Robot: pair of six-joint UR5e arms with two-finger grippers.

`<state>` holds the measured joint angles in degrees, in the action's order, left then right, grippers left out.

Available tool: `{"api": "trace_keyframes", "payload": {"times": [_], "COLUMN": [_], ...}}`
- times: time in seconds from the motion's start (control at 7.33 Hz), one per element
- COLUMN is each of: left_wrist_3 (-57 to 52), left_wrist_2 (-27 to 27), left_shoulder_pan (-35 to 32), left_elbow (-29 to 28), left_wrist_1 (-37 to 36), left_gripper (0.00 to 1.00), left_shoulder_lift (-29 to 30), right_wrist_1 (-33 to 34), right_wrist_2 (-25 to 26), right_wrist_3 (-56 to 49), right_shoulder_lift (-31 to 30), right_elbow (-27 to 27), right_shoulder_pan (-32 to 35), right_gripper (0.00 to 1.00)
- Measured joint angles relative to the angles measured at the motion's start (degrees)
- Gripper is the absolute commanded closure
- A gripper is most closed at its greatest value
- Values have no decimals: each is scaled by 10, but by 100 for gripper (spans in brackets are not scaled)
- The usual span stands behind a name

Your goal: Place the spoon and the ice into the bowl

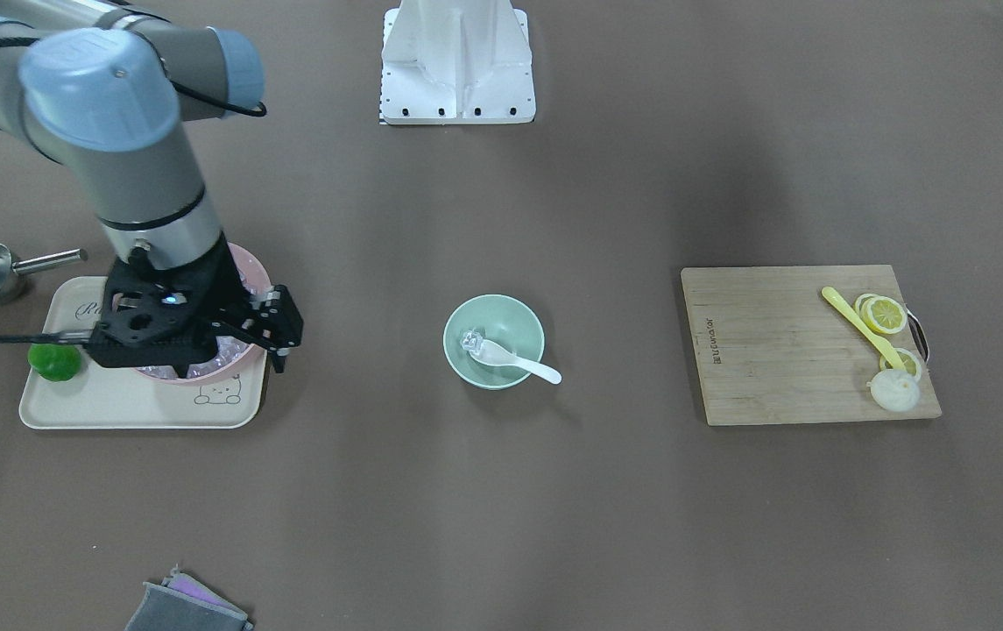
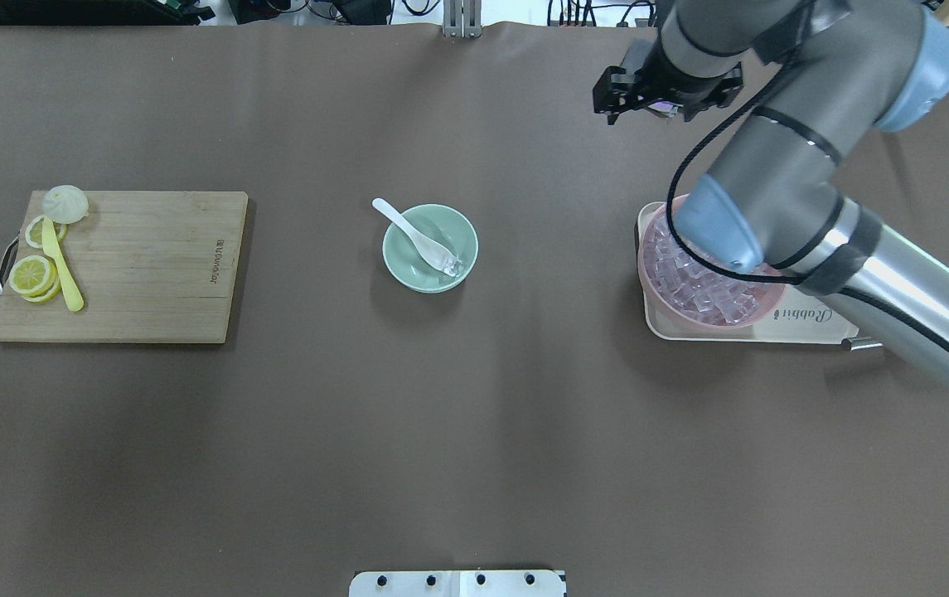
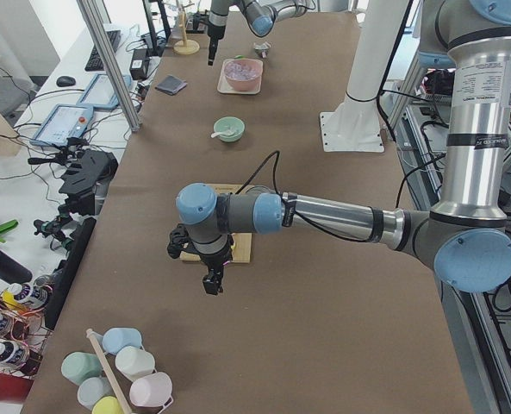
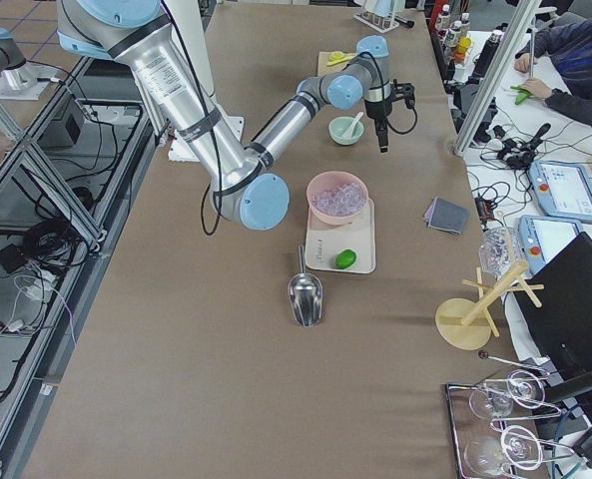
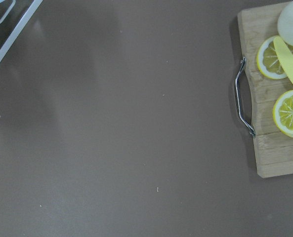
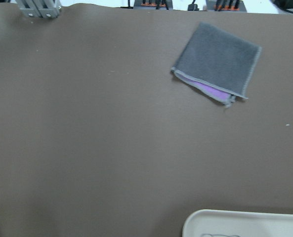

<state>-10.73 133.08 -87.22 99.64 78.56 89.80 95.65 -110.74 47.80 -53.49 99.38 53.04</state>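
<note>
- Two things, the spoon (image 1: 514,359) and the ice (image 1: 473,342), lie inside the bowl (image 1: 519,308), so the job looks done.
- The right gripper (image 1: 279,342) hangs high near the tray (image 1: 116,407) — spread wide open.
- The left gripper (image 3: 212,283) waits by the cutting board (image 1: 773,350) — its jaws can't be judged.

Robotics lab: teach pendants (image 4: 558,190), aluminium framing (image 3: 109,60), loose floor cables (image 4: 36,244).

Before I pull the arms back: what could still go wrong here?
The spoon lies in the bowl with its handle past the rim, the ice at its scoop; a bump could tip it out. The right arm reaches over the pink bowl of cubes on the tray; a low retract might clip it.
</note>
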Motion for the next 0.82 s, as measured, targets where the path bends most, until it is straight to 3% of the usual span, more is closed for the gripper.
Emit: {"api": "trace_keyframes", "payload": {"times": [0.27, 0.55, 0.82], "left_wrist_3": [1, 1, 0], "left_wrist_2": [0, -1, -2], "left_shoulder_pan": [-2, -2, -2], "left_elbow": [29, 32, 31], "left_wrist_1": [-1, -2, -2], "left_gripper": [1, 1, 1], "left_shoulder_lift": [-33, -46, -49], "right_wrist_1": [25, 26, 27], "right_wrist_2": [-56, -128, -145], "right_wrist_3": [-117, -244, -364], "right_shoulder_lift": [-100, -194, -292], "right_elbow": [77, 100, 115], "right_shoulder_pan": [67, 146, 209], "right_gripper": [0, 0, 0]}}
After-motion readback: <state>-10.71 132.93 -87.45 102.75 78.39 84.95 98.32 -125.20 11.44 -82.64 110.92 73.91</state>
